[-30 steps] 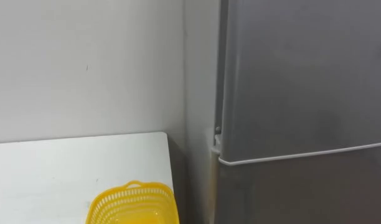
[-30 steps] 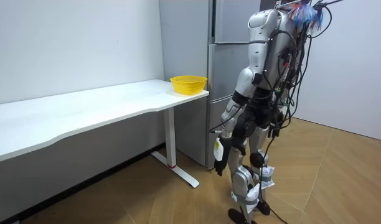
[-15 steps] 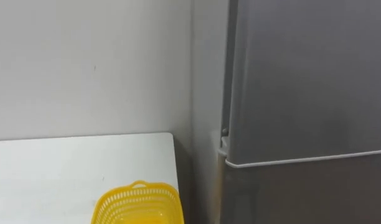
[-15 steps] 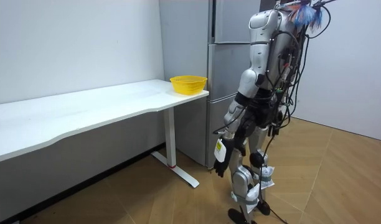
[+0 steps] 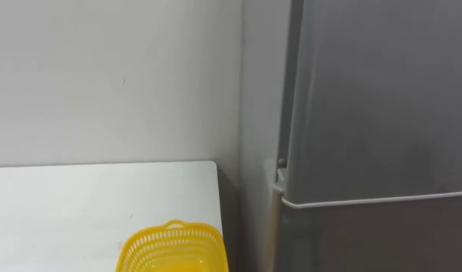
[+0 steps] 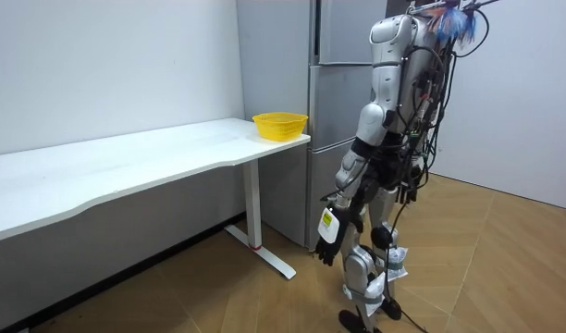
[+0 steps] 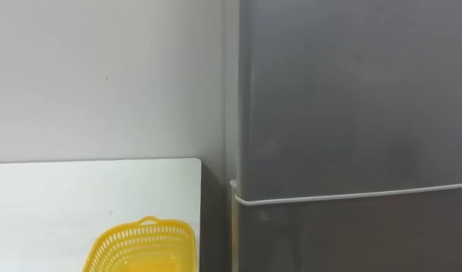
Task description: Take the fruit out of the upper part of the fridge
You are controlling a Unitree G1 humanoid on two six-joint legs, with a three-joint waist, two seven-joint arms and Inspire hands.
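The smooth, stiff upper door (image 5: 382, 98) probably wants a hold at its edge; whether the hanging left robot hand (image 6: 327, 242) is open, I cannot tell.

Head eye views close, facing fridge (image 5: 374, 113) and basket (image 5: 173, 245); both also in the wide side-on room view.

One grey fridge (image 5: 374, 113), one yellow basket (image 5: 170, 245) and one white table (image 5: 80, 204) stand here.
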